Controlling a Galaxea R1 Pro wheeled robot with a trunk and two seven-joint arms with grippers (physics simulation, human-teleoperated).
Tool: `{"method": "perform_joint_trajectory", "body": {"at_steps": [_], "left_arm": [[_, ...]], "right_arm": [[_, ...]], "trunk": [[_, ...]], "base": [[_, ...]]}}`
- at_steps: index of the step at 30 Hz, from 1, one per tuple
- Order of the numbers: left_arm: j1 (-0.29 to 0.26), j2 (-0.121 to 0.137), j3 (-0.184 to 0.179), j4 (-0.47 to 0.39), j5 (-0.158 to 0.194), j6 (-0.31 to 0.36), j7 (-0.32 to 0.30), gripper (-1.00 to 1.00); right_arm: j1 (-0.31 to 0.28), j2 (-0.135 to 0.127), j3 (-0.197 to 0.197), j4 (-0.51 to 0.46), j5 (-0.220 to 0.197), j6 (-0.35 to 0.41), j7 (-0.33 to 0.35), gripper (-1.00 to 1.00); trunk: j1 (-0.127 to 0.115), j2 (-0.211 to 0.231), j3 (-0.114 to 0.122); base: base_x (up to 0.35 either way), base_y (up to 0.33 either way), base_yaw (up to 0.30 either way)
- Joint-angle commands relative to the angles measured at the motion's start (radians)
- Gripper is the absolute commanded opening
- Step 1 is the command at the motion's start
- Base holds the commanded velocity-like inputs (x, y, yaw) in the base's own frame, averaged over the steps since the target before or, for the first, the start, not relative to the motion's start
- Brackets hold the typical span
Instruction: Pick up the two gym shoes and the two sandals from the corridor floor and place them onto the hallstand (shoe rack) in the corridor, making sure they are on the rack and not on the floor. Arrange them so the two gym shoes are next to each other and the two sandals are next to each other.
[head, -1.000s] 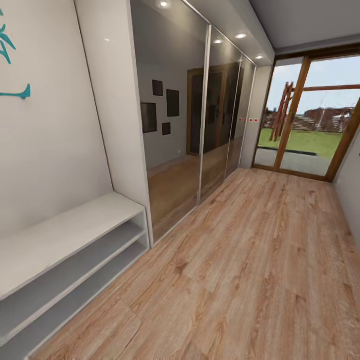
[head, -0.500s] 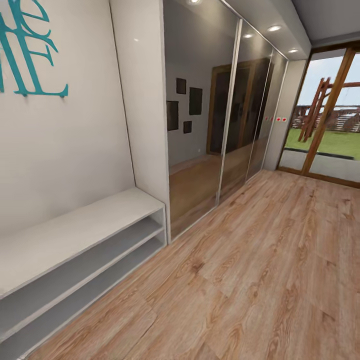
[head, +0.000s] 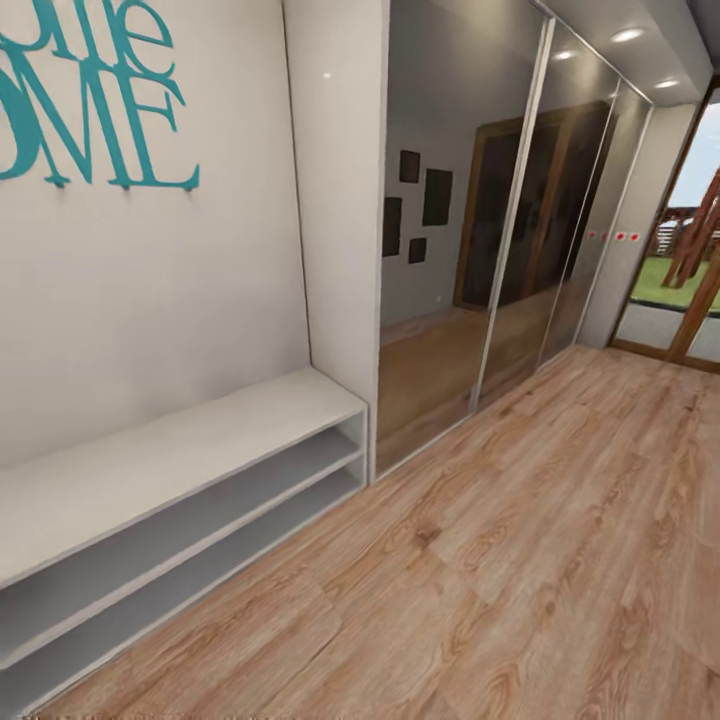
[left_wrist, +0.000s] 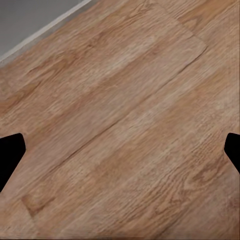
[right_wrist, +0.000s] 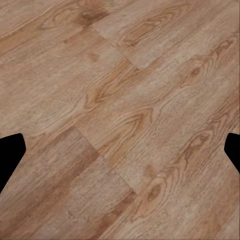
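Over bare corridor floor (left_wrist: 125, 125) both grippers hang spread and empty: left gripper (left_wrist: 120, 152), right gripper (right_wrist: 120, 152). Beyond stands a low two-level unit (head: 180, 450). Unseen shoes should prove light; grasp at the heel collar.

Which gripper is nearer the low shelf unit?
Left, probably. The left gripper is above floor near the grey edge of the low shelf unit; the right gripper above planks.

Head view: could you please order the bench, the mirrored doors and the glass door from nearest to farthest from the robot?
1. Bench, at left against the wall.
2. Mirrored doors, centre, just beyond it.
3. Glass door, far right end.
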Motion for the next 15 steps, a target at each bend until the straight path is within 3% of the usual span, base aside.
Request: {"method": "perform_joint_trajectory", "body": {"at_steps": [1,15], "left_arm": [[-0.001,0.0,0.001,0.001,0.001,-0.003,0.0,1.0],[0.0,0.001,-0.003,0.003,0.019,-0.005,-0.008,1.0]], "right_arm": [[0.0,0.0,-0.002,0.001,0.003,-0.003,0.0,1.0],[0.0,0.0,-0.002,-0.001,0.0,-0.003,0.001,1.0]], "trunk": [[0.0,0.0,-0.002],[0.0,0.0,-0.014]], "base": [[0.0,0.0,0.269],[0.0,0.0,0.26]]}}
